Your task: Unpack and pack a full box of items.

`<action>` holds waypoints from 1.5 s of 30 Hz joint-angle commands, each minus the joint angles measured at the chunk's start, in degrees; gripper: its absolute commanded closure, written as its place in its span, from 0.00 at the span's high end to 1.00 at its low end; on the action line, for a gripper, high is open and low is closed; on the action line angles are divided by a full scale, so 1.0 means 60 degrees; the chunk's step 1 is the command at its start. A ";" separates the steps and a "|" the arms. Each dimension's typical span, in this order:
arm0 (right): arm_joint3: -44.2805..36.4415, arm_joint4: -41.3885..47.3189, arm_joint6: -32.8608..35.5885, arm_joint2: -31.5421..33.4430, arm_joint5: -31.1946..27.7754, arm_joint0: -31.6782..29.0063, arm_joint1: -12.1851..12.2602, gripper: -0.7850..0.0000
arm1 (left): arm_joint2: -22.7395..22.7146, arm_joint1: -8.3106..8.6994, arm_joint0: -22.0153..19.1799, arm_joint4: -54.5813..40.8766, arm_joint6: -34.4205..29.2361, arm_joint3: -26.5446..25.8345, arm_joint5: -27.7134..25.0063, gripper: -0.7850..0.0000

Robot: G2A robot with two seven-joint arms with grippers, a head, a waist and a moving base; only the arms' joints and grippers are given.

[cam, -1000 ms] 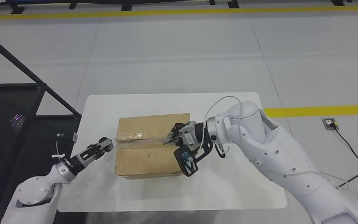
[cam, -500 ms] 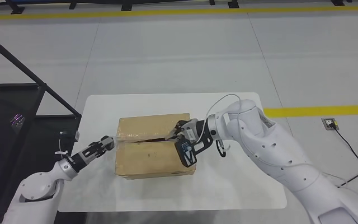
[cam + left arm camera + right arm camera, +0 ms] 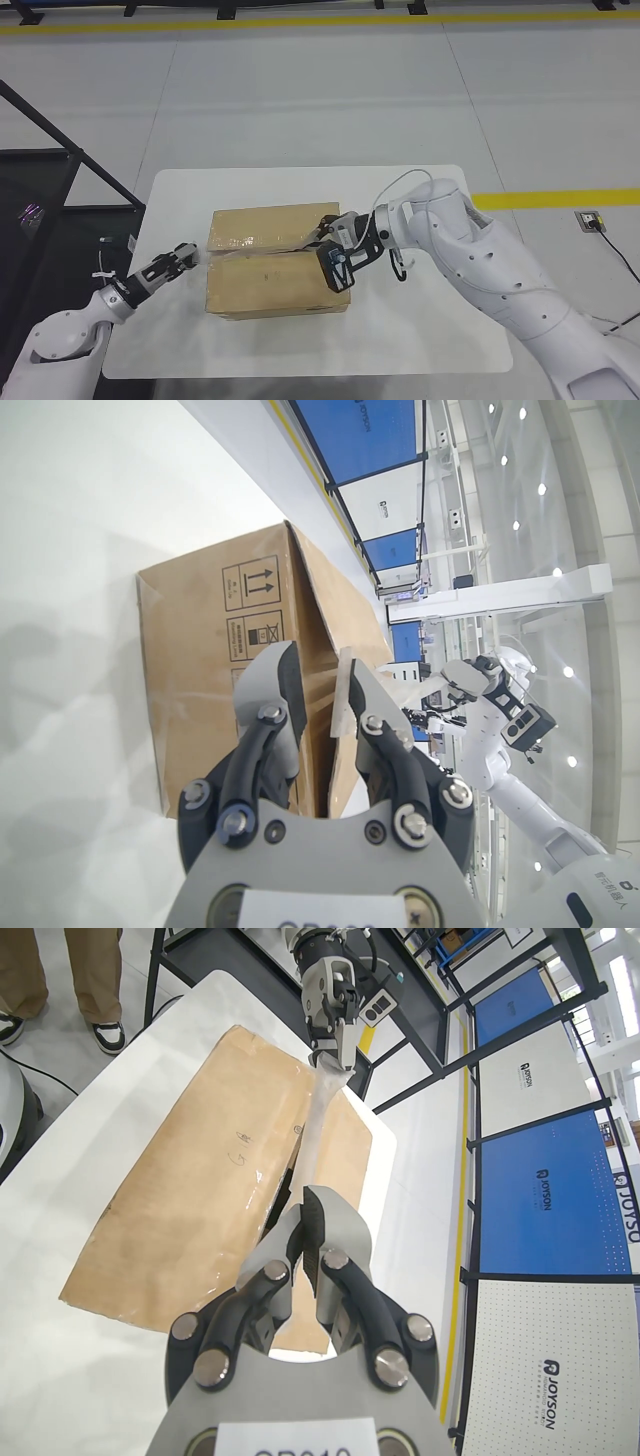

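Top view: box (image 3: 265, 270) mid-frame on table (image 3: 420, 330), seam tape part-lifted.
Left wrist view: left gripper (image 3: 320, 670) centre frame, fingers apart, tape (image 3: 341, 695) stuck to one.
Right wrist view: right gripper (image 3: 306, 1208) clamps tape.
Unsealing looks under way; next, pull the tape clear.

- A brown cardboard box (image 3: 262, 285) sits in the middle of the white tabletop (image 3: 420, 330).
- The left tool (image 3: 322, 682) is just beside the box's left end, level with its top edge.
- The right tool (image 3: 304, 1200) is over the box's right end, at the top seam.
- A clear tape strip (image 3: 314, 1128) runs along the seam from one tool to the other.
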 commanded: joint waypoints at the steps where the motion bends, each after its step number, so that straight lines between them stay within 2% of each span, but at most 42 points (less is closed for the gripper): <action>1: 0.0006 0.0082 0.0197 0.0013 -0.0071 -0.0008 -0.0008 0.00 | -0.0043 0.0014 0.0025 0.0010 0.0030 0.0027 -0.0029 0.33; 29: 0.0238 0.0941 0.1163 0.0088 -0.0295 0.0084 0.0189 0.00 | -0.0017 0.0100 0.0331 0.0261 0.0431 -0.0322 -0.0253 0.35; 34: 0.0345 0.1129 0.1322 -0.0092 -0.0295 0.0251 0.0168 0.00 | -0.0540 0.0165 0.0783 0.0132 0.0806 -0.0945 -0.0514 0.37; 39: 0.0306 0.1126 0.1519 -0.0081 -0.0249 0.0324 0.0163 0.00 | -0.1101 0.0242 0.1450 -0.0193 0.0646 -0.2139 -0.0534 0.41; 41: 0.0274 0.1096 0.1579 -0.0068 -0.0138 0.0334 0.0157 0.00 | -0.1115 0.0255 0.1629 -0.0261 0.0472 -0.2625 -0.0433 0.42; 45: 0.0328 0.1084 0.1667 -0.0099 -0.0135 0.0397 0.0128 0.00 | -0.0889 0.0251 0.1595 0.0002 0.0516 -0.3071 -0.0117 0.45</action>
